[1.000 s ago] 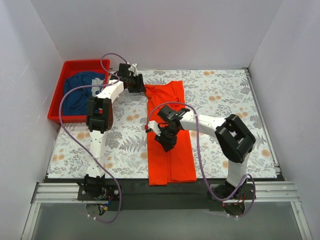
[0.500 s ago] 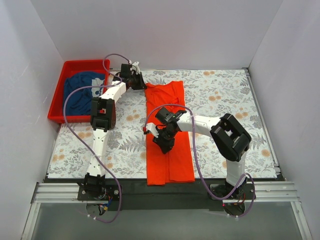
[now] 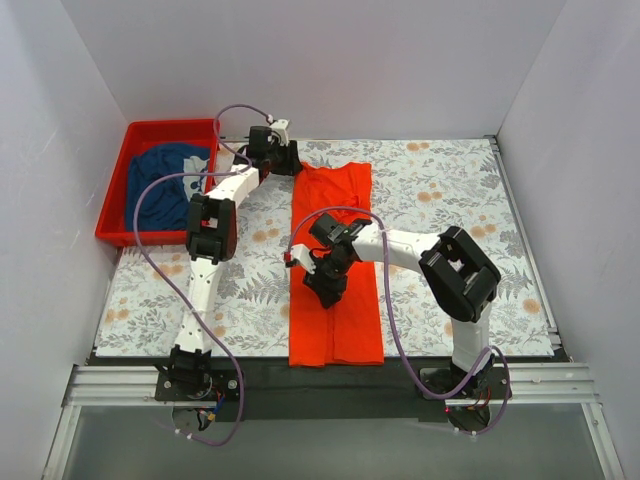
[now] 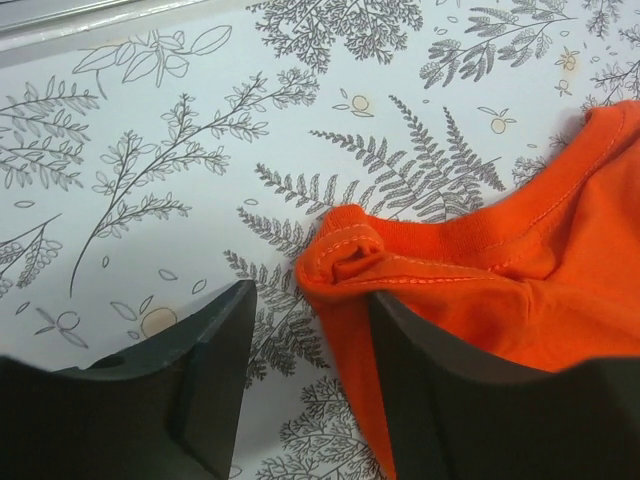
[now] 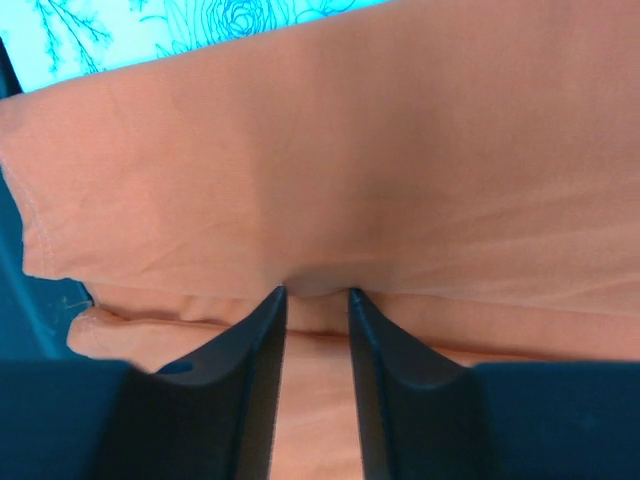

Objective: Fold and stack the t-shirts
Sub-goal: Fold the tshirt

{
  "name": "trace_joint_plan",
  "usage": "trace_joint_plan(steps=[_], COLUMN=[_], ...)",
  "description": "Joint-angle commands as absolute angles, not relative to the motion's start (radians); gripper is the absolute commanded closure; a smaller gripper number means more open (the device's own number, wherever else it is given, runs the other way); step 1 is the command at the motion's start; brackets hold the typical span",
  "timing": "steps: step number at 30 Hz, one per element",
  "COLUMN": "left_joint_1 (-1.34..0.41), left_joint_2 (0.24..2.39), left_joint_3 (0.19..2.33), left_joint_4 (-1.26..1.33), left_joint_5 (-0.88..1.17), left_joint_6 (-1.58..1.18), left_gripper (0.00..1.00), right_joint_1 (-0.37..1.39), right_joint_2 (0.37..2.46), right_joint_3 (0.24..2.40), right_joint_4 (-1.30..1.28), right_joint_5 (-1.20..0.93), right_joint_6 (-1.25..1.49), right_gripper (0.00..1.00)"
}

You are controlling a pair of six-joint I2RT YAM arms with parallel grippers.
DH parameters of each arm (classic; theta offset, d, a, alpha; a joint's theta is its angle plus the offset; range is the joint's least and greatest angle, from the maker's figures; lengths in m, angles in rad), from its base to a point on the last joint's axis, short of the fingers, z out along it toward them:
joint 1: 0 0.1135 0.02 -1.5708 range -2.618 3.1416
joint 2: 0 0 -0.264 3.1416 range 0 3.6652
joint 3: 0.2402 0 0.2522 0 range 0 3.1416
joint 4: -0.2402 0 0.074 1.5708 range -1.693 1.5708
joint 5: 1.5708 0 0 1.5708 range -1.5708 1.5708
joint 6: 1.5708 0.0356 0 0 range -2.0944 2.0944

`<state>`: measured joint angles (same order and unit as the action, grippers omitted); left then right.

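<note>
A plain orange-red cloth t-shirt (image 3: 335,270) lies mid-way across the table (image 3: 450,190), its long axis running from far edge to near edge. The left end effector (image 4: 310,300), jaws apart, is nearest the shirt's far collar corner. The right end effector (image 5: 317,295), narrowly apart, seemingly rests mid-strip.

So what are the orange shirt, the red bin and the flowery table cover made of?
Shirt: soft matte knit, probably cotton; it wrinkles, with a stitched hem and ribbed collar. Bin: likely plastic; smooth, straight, rigid-looking walls. Table cover: a thin printed sheet, matte, lying flat; paper, vinyl or cloth, I cannot tell.
</note>
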<state>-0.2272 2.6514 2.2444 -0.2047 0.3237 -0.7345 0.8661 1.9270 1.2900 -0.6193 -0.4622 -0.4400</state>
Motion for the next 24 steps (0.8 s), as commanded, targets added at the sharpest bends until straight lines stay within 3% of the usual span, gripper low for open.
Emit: trace_joint_plan(steps=[1,7,12,14,16,18,24], left_joint_1=[-0.212,-0.202,-0.202,-0.209,-0.227,-0.264,-0.301], left_joint_2=[2.518,2.301,2.114,2.083,2.072,2.075,2.091], left_joint_3=[2.185,2.019,1.847,1.775,1.75,1.727,1.625], left_joint_4=[-0.184,-0.205,-0.267,-0.319,-0.398,-0.439,-0.454], left_joint_5=[0.324,0.374,0.451,0.582,0.624,0.617,0.589], left_joint_6=[-0.71,-0.703,-0.707,-0.698,-0.67,-0.661,-0.732], left_gripper=[0.51,0.48,0.48,0.53,0.66,0.75,0.83], right_joint_1=[0.828,0.645,0.481,0.453,0.427,0.419,0.419], right_joint_2=[1.905,1.833,1.919,1.983,2.044,2.078,2.167], right_joint_3=[1.374,1.523,1.626,1.692,1.735,1.772,1.783], right_joint_4=[-0.667,-0.678,-0.677,-0.676,-0.68,-0.678,-0.678], right_joint_5=[-0.466,-0.575,-0.485,-0.411,-0.35,-0.312,-0.239], right_joint_6=[-0.436,-0.361,-0.318,-0.301,-0.295,-0.305,-0.314], right_gripper=[0.59,0.55,0.66,0.76,0.83,0.86,0.89])
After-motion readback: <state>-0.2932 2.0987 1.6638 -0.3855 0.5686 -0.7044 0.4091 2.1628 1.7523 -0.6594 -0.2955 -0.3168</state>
